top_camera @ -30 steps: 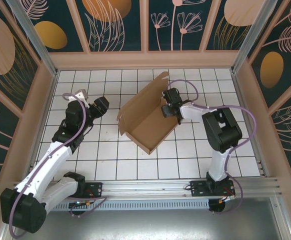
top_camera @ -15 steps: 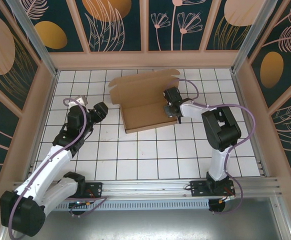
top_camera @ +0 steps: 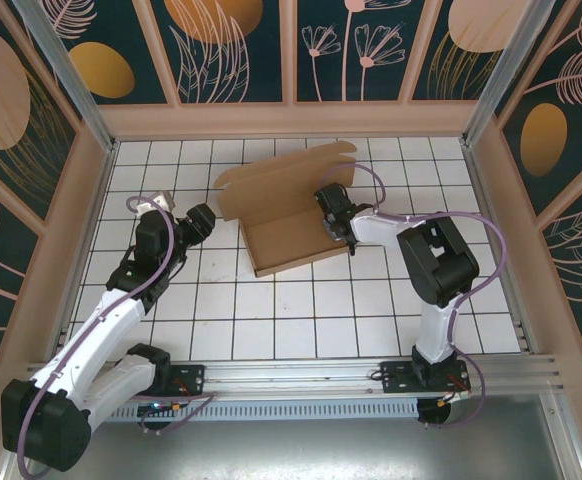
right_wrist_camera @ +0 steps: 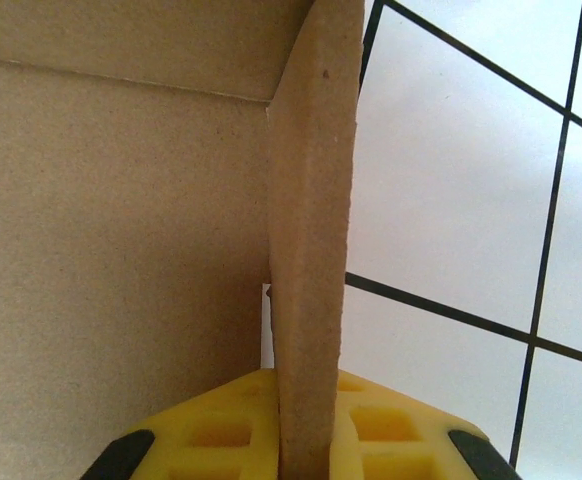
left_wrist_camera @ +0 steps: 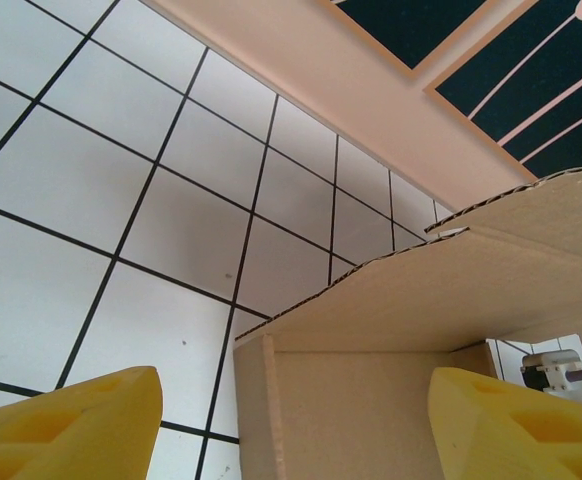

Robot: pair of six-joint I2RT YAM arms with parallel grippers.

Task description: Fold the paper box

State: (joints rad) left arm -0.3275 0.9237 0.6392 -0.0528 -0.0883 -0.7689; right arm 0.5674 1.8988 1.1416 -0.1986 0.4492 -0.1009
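We have the paper box half-formed at the back-centre of the desk, lid flap raised.
We judge it light, stiff across panels and weak at the creases, so we'd hold wall or flap edges. The right tool is clamped on its right side wall, pads either side of the cardboard. The left tool hangs wide open just left of it, holding nothing.

Cropped by the lower edge of the left wrist view: yellow fingers of the left gripper and the paper box. From above, too small to make out: right gripper fingertips.
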